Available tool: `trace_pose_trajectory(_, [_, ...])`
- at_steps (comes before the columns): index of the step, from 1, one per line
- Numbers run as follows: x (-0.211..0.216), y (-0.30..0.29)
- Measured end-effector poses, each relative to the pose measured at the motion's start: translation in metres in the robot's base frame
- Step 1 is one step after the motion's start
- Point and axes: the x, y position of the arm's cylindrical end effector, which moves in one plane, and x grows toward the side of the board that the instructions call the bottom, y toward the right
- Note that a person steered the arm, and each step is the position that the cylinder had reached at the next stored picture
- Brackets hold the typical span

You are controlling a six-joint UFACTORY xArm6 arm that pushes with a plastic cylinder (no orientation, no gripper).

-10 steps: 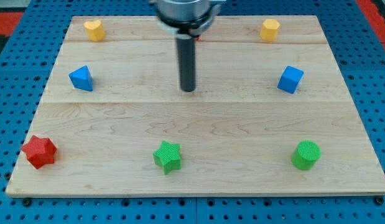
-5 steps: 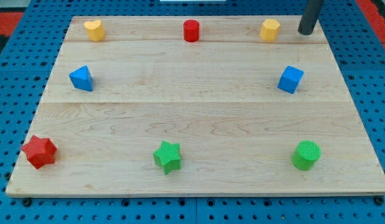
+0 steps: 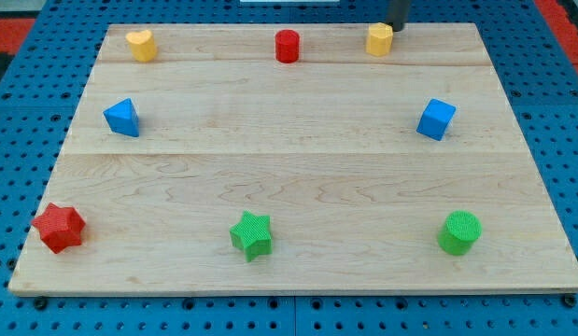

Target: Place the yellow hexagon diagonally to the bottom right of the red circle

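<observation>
The yellow hexagon [image 3: 380,39] sits near the top edge of the wooden board [image 3: 289,177], right of centre. The red circle [image 3: 287,46] stands to its left, at about the same height, a clear gap between them. My tip [image 3: 398,25] is at the view's top edge, right against the hexagon's upper right side. Only the short lower end of the rod shows.
A yellow heart [image 3: 140,44] lies at the top left. A blue triangle [image 3: 121,118] is at the left, a blue cube [image 3: 436,119] at the right. A red star [image 3: 59,227], a green star [image 3: 252,234] and a green circle [image 3: 458,232] line the bottom.
My tip went from the board's middle to the top right, then left to the hexagon's upper right. The yellow hexagon has slid a little left, toward the red circle.
</observation>
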Motion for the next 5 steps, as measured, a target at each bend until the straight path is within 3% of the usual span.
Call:
trace_pose_trajectory(2, [0.097, -0.055])
trace_pose_trajectory(4, [0.097, -0.010])
trace_pose_trajectory(5, [0.102, -0.025])
